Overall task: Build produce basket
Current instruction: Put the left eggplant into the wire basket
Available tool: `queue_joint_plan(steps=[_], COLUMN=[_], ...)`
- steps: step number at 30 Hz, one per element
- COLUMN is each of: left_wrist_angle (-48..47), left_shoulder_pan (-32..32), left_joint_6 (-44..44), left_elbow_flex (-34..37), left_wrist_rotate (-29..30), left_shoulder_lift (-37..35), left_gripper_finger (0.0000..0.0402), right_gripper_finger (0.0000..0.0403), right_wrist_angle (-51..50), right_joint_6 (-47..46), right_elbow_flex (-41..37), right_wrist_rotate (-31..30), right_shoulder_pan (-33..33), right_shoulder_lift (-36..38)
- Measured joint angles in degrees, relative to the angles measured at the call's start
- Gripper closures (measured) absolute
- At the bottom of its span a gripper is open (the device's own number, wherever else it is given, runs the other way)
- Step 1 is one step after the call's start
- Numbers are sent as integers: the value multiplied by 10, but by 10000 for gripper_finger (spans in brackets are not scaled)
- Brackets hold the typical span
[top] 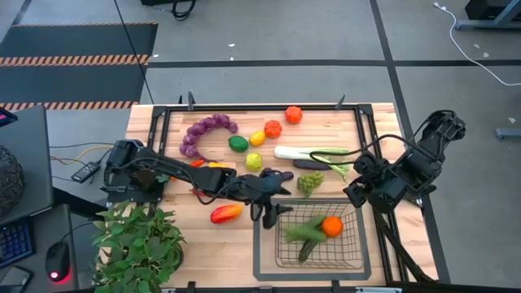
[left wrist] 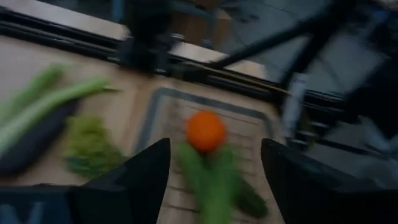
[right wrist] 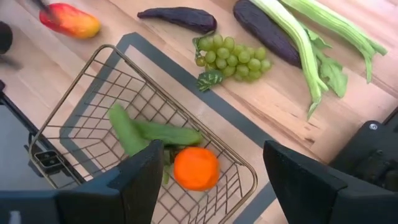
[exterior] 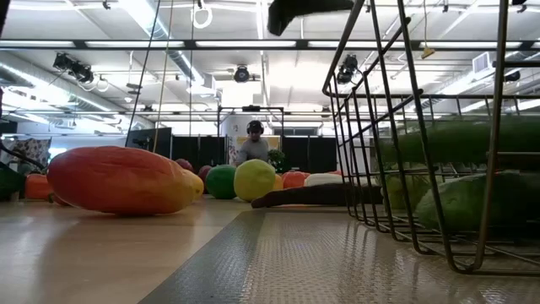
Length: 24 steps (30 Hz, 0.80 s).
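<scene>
Basket [top: 312, 268] sits at the near-middle of the tabletop [top: 383, 130], w/ an orange tomato [top: 331, 226] and three green cucumbers [top: 304, 233] already inside. Left tool [top: 266, 213] hangs right at the basket's left rim, fingers spread w/ nothing between them; its wrist view looks past both fingers down onto the tomato and cucumbers, so it looks like a drop just made, tho that's a guess. Right tool [right wrist: 205, 180] waits beside the basket's right rim, over the tabletop's right edge, also spread and empty. Rest of the produce lies loose on the tabletop, all on the far or left side of the basket. Key relation for the next pick: the red-yellow pepper [top: 226, 213] lies just left of the left tool, long axis running roughly left-right w/ a slight tilt, so the fingers should straddle it across the short way. It's a loose piece near that tool, and the left arm is clearly the one for it; the right arm would have to cross over the basket. For the right arm the closer pieces are the green grapes [top: 309, 182] just beyond the basket's far rim, then the eggplant [top: 312, 165] and leek [top: 313, 152] behind them, both lying long-axis left-right. Purple grapes [top: 203, 132], lime [top: 238, 143], lemon [top: 254, 161] and red tomatoes [top: 273, 129] sit farther back, well apart from both tools. Judged early in the job: few pieces in, most still out.
</scene>
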<state>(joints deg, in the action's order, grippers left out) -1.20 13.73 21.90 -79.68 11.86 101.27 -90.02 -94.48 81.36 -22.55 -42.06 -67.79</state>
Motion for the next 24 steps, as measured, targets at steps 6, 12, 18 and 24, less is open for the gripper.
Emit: queue_joint_plan(steps=[6, 12, 18, 24], left_wrist_angle=[-61, -228, -269, -257], left_shoulder_pan=[-53, -137, -207, -220], left_joint_6=[39, 82, 18, -155], left_elbow_flex=[-1, 1, 0, 1], left_wrist_rotate=[49, -25, -148, -184], left_shoulder_lift=[-5, -4, 1, 24], left_gripper_finger=[164, 183, 178, 183], right_gripper_finger=[124, 124, 124, 124], right_wrist_angle=[3, 4, 0, 0], right_joint_6=[0, -3, -35, -74], right_elbow_flex=[0, 0, 0, 0], right_wrist_rotate=[-3, -7, -47, -82], right_shoulder_pan=[0, 0, 10, 40], right_shoulder_lift=[0, -1, -1, -5])
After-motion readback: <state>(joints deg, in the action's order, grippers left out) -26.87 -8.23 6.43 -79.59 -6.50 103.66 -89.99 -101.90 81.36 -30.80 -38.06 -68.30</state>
